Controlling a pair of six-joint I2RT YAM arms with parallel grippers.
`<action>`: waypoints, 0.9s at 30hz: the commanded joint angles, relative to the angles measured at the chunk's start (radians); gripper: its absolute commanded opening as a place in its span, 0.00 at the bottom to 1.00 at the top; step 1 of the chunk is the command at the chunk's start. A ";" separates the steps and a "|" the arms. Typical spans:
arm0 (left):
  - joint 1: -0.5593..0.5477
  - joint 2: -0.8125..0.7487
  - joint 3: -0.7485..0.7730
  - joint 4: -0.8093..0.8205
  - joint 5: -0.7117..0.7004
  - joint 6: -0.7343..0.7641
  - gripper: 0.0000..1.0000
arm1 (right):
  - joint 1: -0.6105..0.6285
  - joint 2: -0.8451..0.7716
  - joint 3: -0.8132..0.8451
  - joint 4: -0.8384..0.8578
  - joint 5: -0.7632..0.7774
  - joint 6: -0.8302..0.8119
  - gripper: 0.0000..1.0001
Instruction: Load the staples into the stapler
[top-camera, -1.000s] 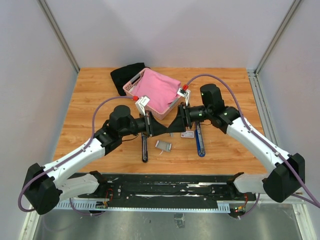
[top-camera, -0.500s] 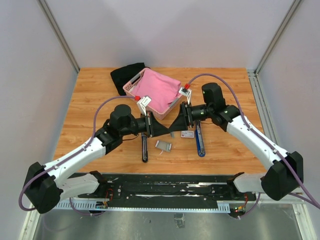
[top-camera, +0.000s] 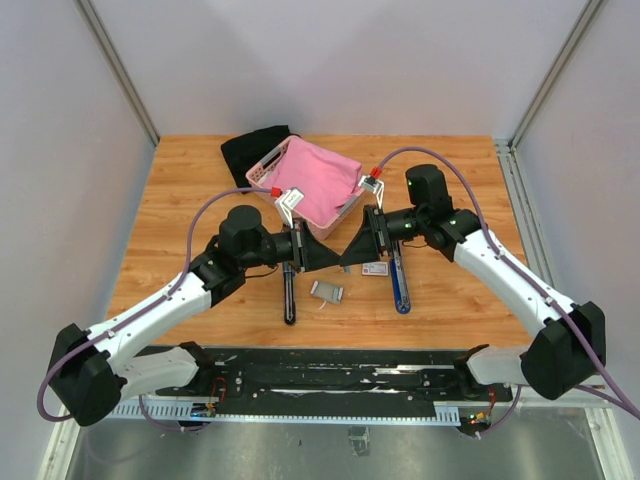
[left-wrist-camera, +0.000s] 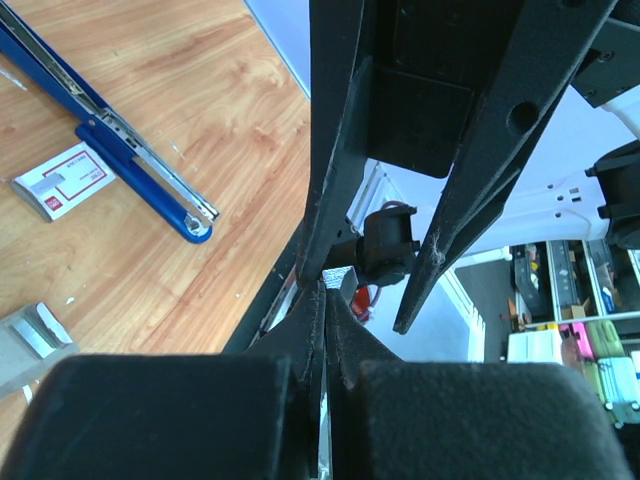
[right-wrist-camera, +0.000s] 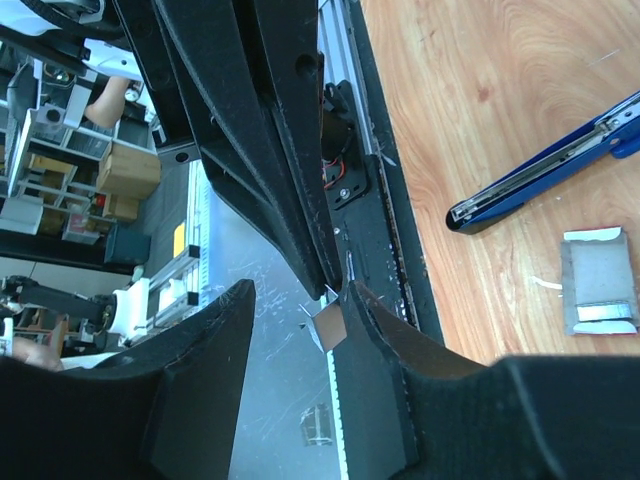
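Aloft, the left gripper (left-wrist-camera: 323, 288) pinched a silvery piece (left-wrist-camera: 340, 281) (tiny) over mid-worktop (top-camera: 180, 200). The right gripper (right-wrist-camera: 298, 292) had its fingers (right-wrist-camera: 375, 360) spread around it.

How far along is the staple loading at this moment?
Done: the blue stapler lies opened out on the table, its rail exposed, the white carton beside it. In hand: the left gripper pinches a small silvery block, apparently the staples, in mid-air, with the right gripper open, a finger on either side of it; it looks like a handover. Left: the block has yet to go into the stapler, which then needs closing.
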 joint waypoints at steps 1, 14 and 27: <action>0.002 0.003 0.035 0.040 0.020 0.003 0.00 | -0.015 0.008 -0.014 0.016 -0.070 0.005 0.42; 0.002 -0.017 0.041 -0.051 -0.104 0.047 0.00 | -0.026 -0.016 -0.027 0.008 0.017 0.009 0.29; 0.056 0.047 -0.035 -0.320 -0.394 -0.007 0.61 | 0.046 -0.045 -0.105 -0.247 0.861 -0.029 0.37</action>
